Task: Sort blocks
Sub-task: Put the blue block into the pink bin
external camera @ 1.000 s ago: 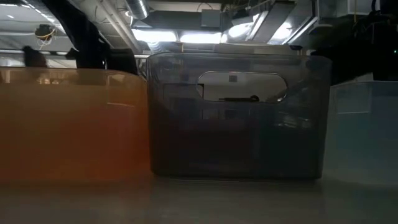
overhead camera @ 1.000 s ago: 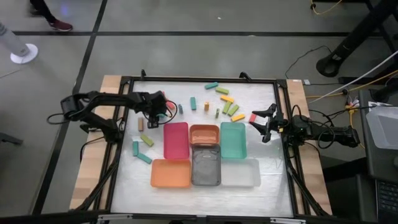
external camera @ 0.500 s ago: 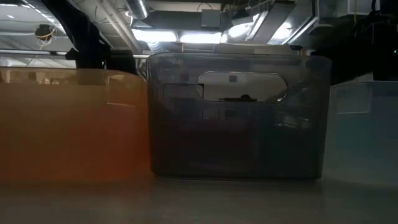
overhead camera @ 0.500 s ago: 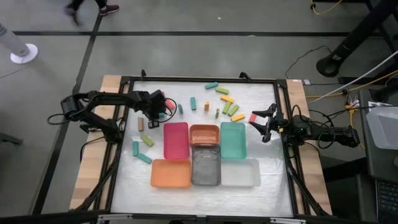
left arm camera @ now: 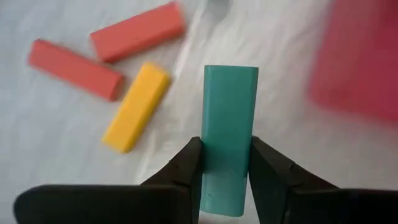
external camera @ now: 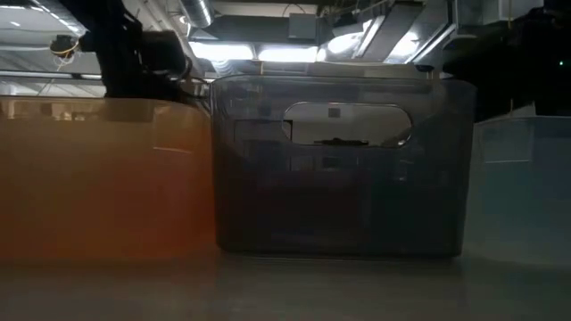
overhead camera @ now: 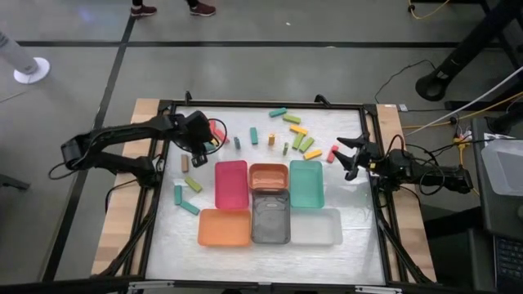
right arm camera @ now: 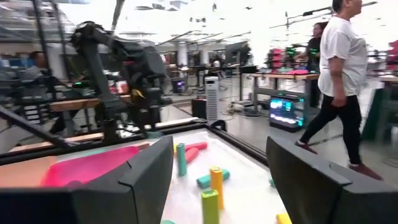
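Clearly, a pick has been completed and a carry is in hand: in the left wrist view the left gripper is closed on a teal block, which is pinched across its narrow width between the 2 fingers, with most of its length projecting forward beyond the jaws and its near end sunk between them. The block appears to be held clear of the counter, above 2 red blocks and a yellow-orange block that lie loose beneath it. In the high view the left gripper is placed at the counter's left side, near the pink tray. By colour, the teal tray is judged the likely destination; the next move therefore calls for a carry across the pink and brown trays, and a release only once the block is well inside the rim. The right gripper is held with its jaws spread wide and empty at the right side, just beside a red block. Other blocks are left scattered along the counter's far half, unsorted.
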